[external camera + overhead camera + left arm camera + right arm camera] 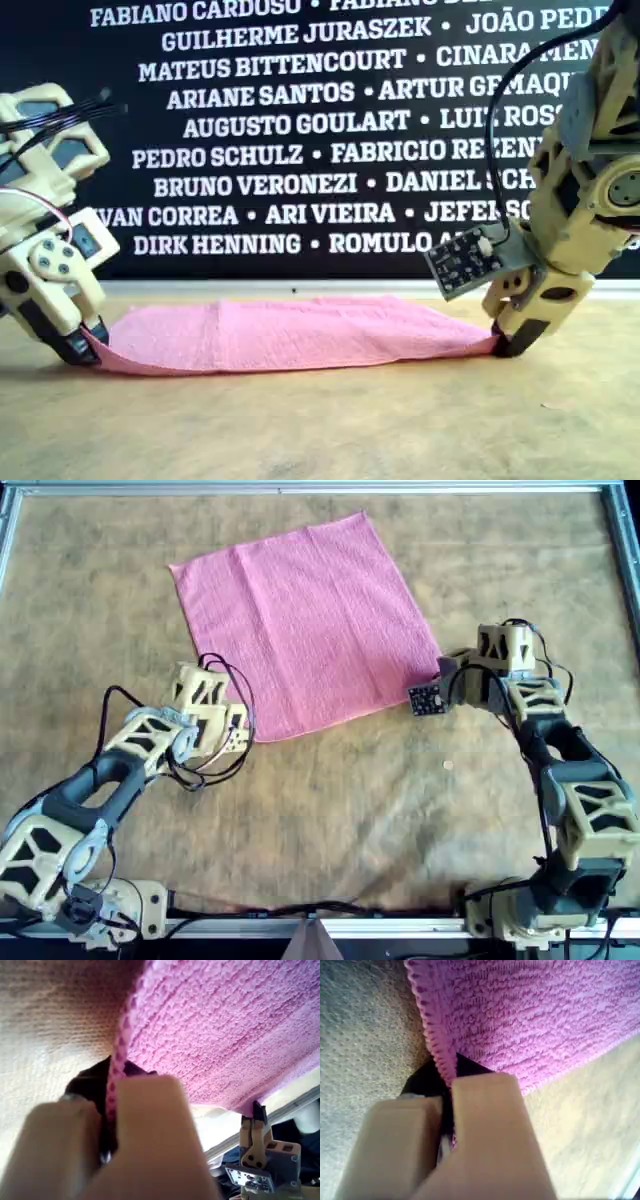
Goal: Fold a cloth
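The cloth [305, 625] lies flat on the table [350, 810]. The left claw [240, 735] pinches one near corner, the right claw [440, 670] the other. The wall [300, 130] behind reads "BRUNO VERONEZI", "DIRK HENNING", "AUGUSTO GOULART"

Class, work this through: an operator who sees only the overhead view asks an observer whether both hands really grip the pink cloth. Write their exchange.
Observer: Yes for the left. The left wrist view shows the left hand shut on the cloth, its hem between the fingers.
Operator: And the right?
Observer: The right wrist view shows the right hand pinching the hem the same way.
Operator: Are the held corners lifted?
Observer: Barely. In the exterior view both sit low by the table, and the cloth between them lies nearly flat.
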Controlling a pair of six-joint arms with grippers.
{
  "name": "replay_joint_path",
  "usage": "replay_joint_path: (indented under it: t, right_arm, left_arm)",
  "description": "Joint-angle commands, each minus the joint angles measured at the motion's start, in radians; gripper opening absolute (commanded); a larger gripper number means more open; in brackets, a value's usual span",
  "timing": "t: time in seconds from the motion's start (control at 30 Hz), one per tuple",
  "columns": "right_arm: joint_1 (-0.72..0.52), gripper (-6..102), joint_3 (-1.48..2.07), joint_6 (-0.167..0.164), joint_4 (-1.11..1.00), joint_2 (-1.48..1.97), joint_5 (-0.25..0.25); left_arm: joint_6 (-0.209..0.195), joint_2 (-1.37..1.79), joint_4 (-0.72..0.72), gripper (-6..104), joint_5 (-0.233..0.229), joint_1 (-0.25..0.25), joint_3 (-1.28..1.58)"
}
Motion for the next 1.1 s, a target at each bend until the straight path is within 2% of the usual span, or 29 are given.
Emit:
replay_joint_path:
  t: [0.0,0.17,0.43,0.63,0.9,1.07]
  right_arm:
    - [0.017,-1,-0.063,0.009,-0.025,0.041,-0.009]
    - [0.018,-1,0.035,0.009,-0.023,0.086,-0.009]
    - [0.037,-1,0.282,0.009,-0.041,0.350,-0.011]
    - [0.094,-1,0.445,0.009,-0.043,0.502,-0.011]
    - [0.098,-1,0.620,0.009,-0.043,0.660,-0.011]
    - [0.098,-1,0.726,0.009,-0.043,0.755,-0.011]
  left_arm:
    - [0.008,0.044,-0.018,-1,0.006,0.002,-0.037]
    - [0.012,0.044,-0.002,-1,-0.008,0.006,-0.031]
    - [0.014,0.046,0.000,-1,-0.008,0.107,0.002]
    - [0.015,0.055,0.000,-1,-0.008,0.112,0.055]
    - [0.015,0.296,0.000,-1,-0.009,0.117,0.189]
    - [0.015,0.439,0.000,-1,-0.009,0.179,0.252]
